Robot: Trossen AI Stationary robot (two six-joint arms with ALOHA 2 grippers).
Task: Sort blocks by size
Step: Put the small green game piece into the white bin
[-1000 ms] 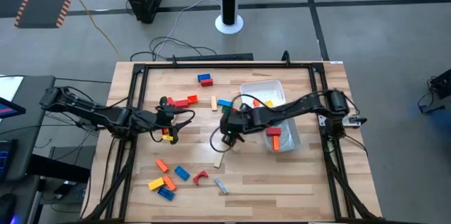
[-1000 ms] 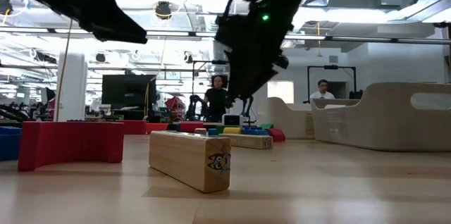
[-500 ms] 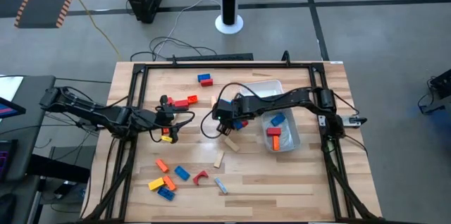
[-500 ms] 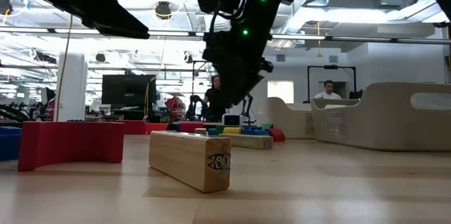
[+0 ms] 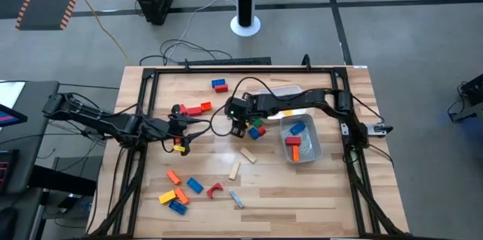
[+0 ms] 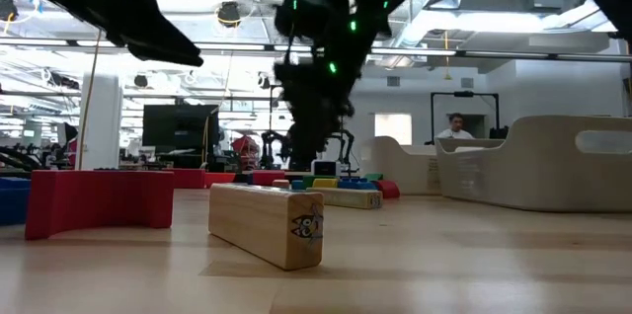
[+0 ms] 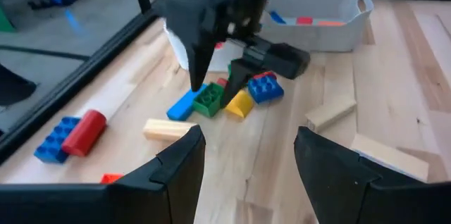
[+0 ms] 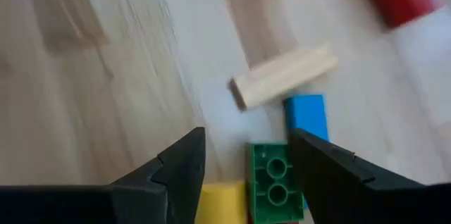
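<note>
Four tightly clustered plastic bricks, including the small green two-stud brick [image 8: 271, 182], lie on the tabletop [image 5: 302, 187] beneath the open, empty right end effector [image 8: 246, 164], so closing may trap a neighbouring blue brick [image 8: 306, 115].

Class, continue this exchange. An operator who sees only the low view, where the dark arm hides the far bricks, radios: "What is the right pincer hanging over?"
Observer: The right pincer is open, and a green brick lies between its fingers.
Operator: Anything crowding that brick?
Observer: A blue brick lies right against it.
Operator: Where is the other arm?
Observer: The left pincer waits open and empty, pointed at that cluster.
</note>
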